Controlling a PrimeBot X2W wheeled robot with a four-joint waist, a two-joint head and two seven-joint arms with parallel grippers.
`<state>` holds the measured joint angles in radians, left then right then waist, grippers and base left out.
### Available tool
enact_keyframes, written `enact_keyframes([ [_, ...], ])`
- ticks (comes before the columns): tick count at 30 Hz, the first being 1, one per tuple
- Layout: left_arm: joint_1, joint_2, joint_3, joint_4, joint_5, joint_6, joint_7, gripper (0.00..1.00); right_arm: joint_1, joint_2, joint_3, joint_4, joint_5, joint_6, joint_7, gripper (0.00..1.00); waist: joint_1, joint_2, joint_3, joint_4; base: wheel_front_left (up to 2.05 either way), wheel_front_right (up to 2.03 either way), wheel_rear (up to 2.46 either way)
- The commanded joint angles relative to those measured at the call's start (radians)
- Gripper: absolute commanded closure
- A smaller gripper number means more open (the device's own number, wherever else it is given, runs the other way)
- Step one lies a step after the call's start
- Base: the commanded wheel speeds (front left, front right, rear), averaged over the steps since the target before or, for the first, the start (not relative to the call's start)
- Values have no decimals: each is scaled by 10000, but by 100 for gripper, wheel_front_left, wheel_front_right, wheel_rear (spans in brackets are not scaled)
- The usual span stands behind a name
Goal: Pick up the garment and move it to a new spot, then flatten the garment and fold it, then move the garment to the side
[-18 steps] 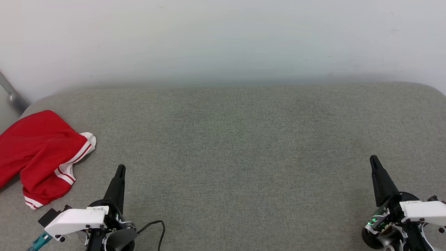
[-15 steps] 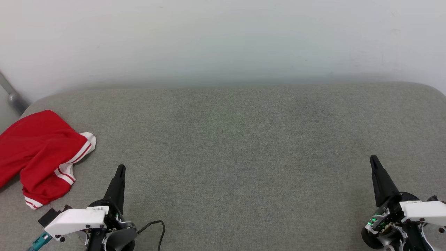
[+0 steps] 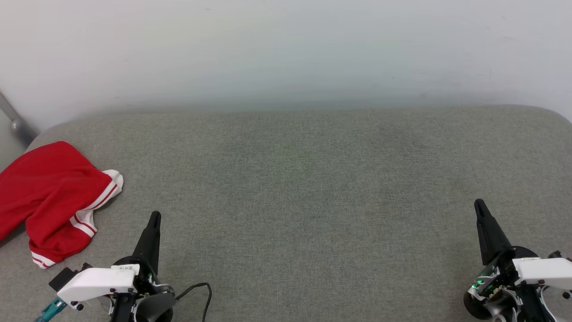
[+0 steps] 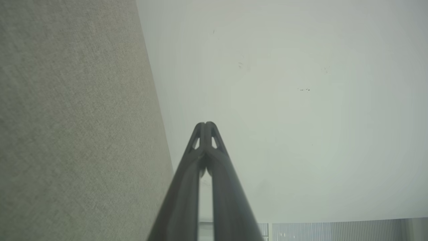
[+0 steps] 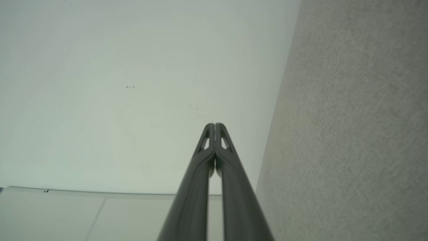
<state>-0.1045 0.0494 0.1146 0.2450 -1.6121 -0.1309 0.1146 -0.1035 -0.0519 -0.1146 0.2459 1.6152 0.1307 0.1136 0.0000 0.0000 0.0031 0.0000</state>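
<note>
A: Starting at the left gripper. Pressed together or spread?
B: Pressed tight together. Pinching nothing. Parked low by the front edge of the grey pad, toward the left corner.
A: And the right gripper?
B: Same. Squeezed together, nothing in it. Parked by the front edge too, near the right corner.
A: Where to find the garment?
B: Over at the left edge of the pad, all bunched up. Red, with a white sleeve and stripes poking out. Seems to spill over that edge a bit. Up and left of the left gripper, near but not touching.
A: So nothing picked up yet?
B: Nope. Looks like the very start. Needs opening up first, then reaching left.
A: What to watch out for?
B: Might pinch just one thin layer and drag the heap instead of lifting it. Might push it right off the left edge. Could also snag the black cable looping by the left wrist.
</note>
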Motion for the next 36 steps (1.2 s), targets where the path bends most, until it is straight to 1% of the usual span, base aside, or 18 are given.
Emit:
enact_keyframes([
  [1,-83,-5,13,6,-18,-22,18,100,-102,29,5,5,-47,0,4,100,0,0,0,0,0,0,0],
  [20,-83,-5,13,6,-18,-22,18,100,-103,29,4,5,-45,0,3,100,0,0,0,0,0,0,0],
  [21,17,-2,-4,40,0,2,-2,0,17,2,2,33,2,2,0,0,0,0,0,0,0,0,0],
  [23,105,-19,-43,141,-3,4,-19,0,118,10,21,133,-2,0,-15,0,0,0,1,-1,0,0,0],
  [29,49,-16,-440,-32,13,4,-330,0,205,9,246,-203,-125,0,-304,0,0,0,-7,-6,0,0,0],
  [32,4,1,-638,-99,236,3,-488,0,254,-18,358,-406,-273,0,-461,0,0,0,-16,-5,0,0,0],
  [36,-36,17,-750,-194,801,3,-683,0,331,-104,474,-568,-834,0,-672,0,0,0,-29,4,0,0,0],
])
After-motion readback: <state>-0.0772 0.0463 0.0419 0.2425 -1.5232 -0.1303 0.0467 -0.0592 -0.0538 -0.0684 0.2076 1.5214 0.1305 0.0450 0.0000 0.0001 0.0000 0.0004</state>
